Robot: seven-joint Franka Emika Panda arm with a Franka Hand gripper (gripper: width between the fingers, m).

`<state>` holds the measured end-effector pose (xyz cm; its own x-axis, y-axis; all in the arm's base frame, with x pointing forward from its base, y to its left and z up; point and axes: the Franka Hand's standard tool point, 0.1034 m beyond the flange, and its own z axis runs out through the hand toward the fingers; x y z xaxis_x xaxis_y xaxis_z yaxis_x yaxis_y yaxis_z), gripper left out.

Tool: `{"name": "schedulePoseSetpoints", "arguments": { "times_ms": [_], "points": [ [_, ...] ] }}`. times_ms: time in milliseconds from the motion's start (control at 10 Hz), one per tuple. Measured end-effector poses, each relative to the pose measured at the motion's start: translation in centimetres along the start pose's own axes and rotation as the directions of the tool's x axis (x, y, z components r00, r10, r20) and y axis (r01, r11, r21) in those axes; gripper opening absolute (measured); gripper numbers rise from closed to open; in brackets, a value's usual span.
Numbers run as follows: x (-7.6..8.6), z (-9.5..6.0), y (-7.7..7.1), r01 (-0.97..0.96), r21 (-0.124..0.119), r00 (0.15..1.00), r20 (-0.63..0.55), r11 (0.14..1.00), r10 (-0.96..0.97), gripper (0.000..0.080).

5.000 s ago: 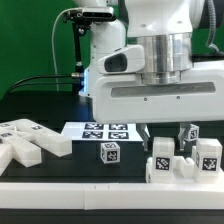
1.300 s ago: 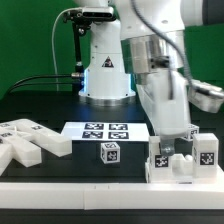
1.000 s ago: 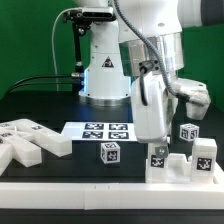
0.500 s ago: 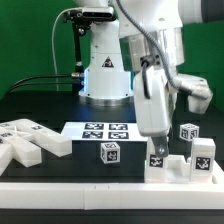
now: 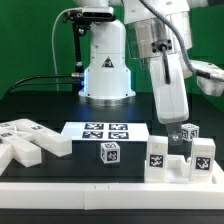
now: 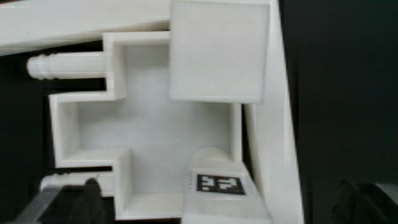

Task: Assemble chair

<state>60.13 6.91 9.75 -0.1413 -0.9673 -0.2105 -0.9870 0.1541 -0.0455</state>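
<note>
Exterior view: the chair (image 5: 186,170), a chunky white blocky structure of slabs and posts carrying small black-and-white square tags, is sitting on the black table (image 5: 50,105) toward the exterior view's right. The white arm's gripper (image 5: 178,122) is hanging tilted just above it, near the tagged post at the left. From this camera I cannot tell how the fingers are standing (the hand's body is covering them).

Wrist view is settling that. The two dark fingers (image 6: 64,200) are showing spread wide apart, one on each side of the chair (image 6: 160,130), and are holding nothing. This feed is also giving me detail the exterior one is missing: a recessed white slab with raised walls, a short round white peg (image 6: 54,67) sticking out sideways, and one square tag (image 6: 219,183) on a slanted face.

Only the exterior view is showing the rest of the table. The marker board (image 5: 105,129) is lying flat mid-table, and a lone small tagged cube (image 5: 109,151) is standing just in front of it. A pile of loose white bars (image 5: 28,142) is lying at the exterior view's left, well apart from the chair.
</note>
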Motion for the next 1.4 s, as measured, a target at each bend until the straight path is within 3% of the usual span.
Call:
{"name": "schedulePoseSetpoints", "arguments": {
  "times_ms": [300,400,600,700,900,1000,1100,1300,1400],
  "points": [
    [-0.2,-0.4,0.2,0.216,0.009,0.976,0.0,0.976,-0.216,0.0649],
    [0.1,-0.4,1.2,0.33,0.011,0.944,-0.008,0.944,-0.33,0.0649],
    [-0.3,-0.2,3.1,0.576,-0.018,0.817,-0.01,0.817,-0.576,0.0649],
    [-0.7,-0.1,3.3,0.562,0.002,0.826,-0.053,0.827,-0.561,0.0649],
    [-0.4,-0.1,3.3,0.712,-0.015,0.7,-0.054,0.702,-0.712,0.0649],
    [-0.4,-0.1,3.4,0.788,-0.019,0.613,-0.06,0.615,-0.788,0.0649],
    [-0.1,-0.2,3.9,0.902,-0.023,0.428,-0.097,0.432,-0.899,0.0649],
    [1.8,-0.1,4.9,0.984,-0.068,0.152,-0.148,0.164,-0.977,0.0649],
    [2.3,0.4,5.3,0.988,-0.087,0.11,-0.182,0.127,-0.977,0.0649]
  ]
}}
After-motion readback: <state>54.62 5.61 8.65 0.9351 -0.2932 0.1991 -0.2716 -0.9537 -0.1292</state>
